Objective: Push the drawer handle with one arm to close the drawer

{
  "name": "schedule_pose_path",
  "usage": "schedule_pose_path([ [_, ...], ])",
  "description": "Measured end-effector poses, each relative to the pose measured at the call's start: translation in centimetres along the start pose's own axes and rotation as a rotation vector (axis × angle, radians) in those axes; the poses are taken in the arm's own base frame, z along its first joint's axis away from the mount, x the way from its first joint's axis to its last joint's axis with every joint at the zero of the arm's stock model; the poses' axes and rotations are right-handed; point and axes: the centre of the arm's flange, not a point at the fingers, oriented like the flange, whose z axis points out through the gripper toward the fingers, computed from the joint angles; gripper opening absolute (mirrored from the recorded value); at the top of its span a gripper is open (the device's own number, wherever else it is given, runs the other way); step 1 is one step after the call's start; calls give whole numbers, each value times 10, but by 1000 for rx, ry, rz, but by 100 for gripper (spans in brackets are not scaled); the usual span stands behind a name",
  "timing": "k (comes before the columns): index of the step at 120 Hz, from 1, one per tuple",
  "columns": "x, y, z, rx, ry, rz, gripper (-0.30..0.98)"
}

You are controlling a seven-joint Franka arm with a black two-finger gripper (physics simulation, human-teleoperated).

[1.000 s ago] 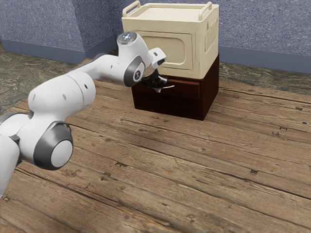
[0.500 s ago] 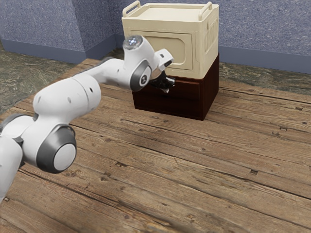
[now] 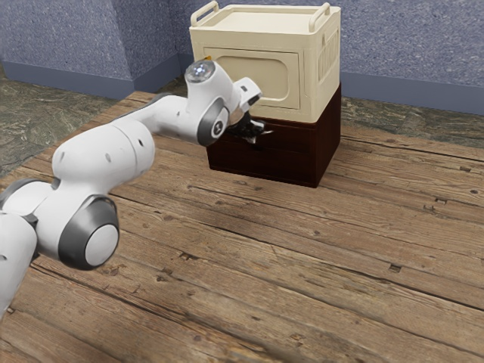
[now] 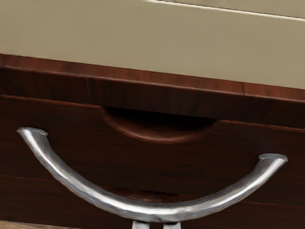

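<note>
We've got our jaws (image 3: pixel 252 131) at the curved metal handle (image 4: pixel 157 211), mid-arc, prob. for an even push; clenched or released, can't tell. Upper drawer (image 4: pixel 157 164) sits below cabinet's (image 3: pixel 328 140) top edge, approx. flush, full closure unconfirmed.

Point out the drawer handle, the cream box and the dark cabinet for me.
Drawer handle (image 4: pixel 147 210), wrist view: middle of the curved bar.
Cream box (image 3: pixel 281 70), exterior view: front panel.
Dark cabinet (image 3: pixel 327 140), exterior view: side wall.
</note>
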Motion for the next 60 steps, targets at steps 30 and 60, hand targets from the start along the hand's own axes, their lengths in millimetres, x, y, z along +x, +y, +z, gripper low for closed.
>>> schedule_pose_path([
  [30,1,-23,-6,39,-5,-26,-10],
  [60,-18,-48,-235,22,-216,-78,-9],
])
